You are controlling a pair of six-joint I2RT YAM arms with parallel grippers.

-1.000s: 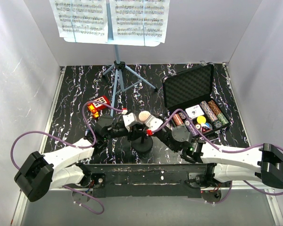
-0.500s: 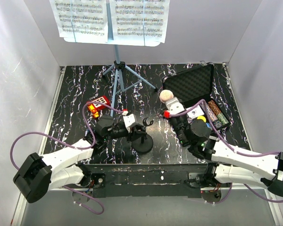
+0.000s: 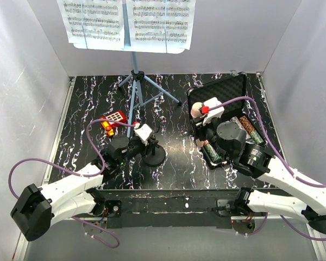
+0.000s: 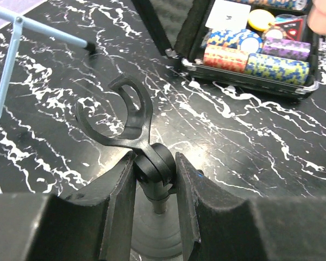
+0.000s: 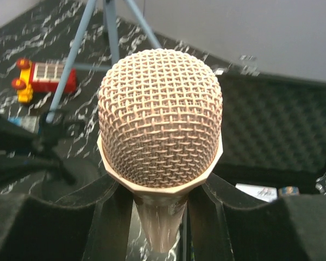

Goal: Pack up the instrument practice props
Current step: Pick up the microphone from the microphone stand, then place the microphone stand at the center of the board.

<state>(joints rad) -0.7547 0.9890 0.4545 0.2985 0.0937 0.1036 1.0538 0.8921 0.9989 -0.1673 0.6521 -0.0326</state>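
The microphone [image 5: 160,117], pale mesh head up, is held by its tapered handle in my right gripper [image 5: 160,204], which is shut on it. In the top view the microphone [image 3: 196,111] hangs over the left edge of the open case, in that right gripper [image 3: 202,115]. My left gripper [image 4: 155,176] is shut on the black microphone stand [image 4: 152,168] at the joint under its empty clip [image 4: 119,111]. The stand's round base [image 3: 154,155] rests on the table beside the left gripper [image 3: 145,142]. The light-blue music stand [image 3: 133,98] stands at the back with the sheet-music pages [image 3: 127,22] on it.
A black foam-lined case [image 3: 220,95] with poker chips [image 4: 250,51] lies open at the right. A red and yellow toy [image 3: 113,120] sits left of the music stand's tripod legs [image 4: 49,32]. Grey walls close in the marbled black table [image 3: 87,109].
My right gripper has lifted the microphone out of the stand's clip and carried it right and back to the case. My left gripper has shifted the stand a little to the left.
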